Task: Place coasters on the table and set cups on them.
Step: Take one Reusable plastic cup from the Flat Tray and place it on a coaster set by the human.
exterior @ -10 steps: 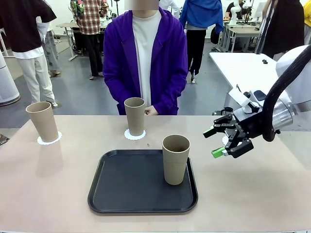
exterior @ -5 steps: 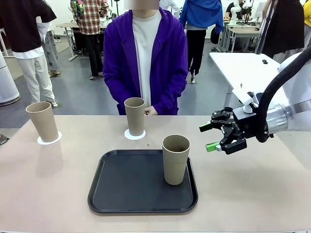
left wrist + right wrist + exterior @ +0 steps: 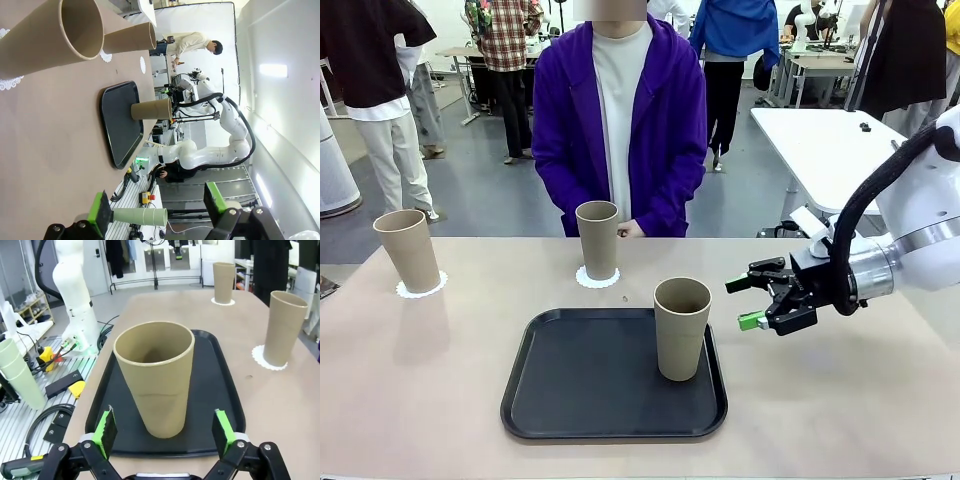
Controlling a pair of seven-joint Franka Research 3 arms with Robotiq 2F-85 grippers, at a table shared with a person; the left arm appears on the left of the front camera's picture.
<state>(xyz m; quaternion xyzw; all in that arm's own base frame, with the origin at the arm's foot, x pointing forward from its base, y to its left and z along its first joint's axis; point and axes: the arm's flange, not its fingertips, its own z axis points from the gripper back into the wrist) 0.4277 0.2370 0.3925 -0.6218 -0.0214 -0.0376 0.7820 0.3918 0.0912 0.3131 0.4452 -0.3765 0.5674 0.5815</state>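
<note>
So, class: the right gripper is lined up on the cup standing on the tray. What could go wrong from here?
1. The open right gripper may clip the tall cup and topple it on the black tray.
2. A third coaster lies bare, but the front view does not show it, so placement could miss.

A black tray [image 3: 590,395] with rounded corners lies near the middle; a person in a purple hooded jacket [image 3: 665,120] over a white top stands at the far side; a white table [image 3: 825,140] sits far right (small dark bits on it); other people stand behind.
</note>
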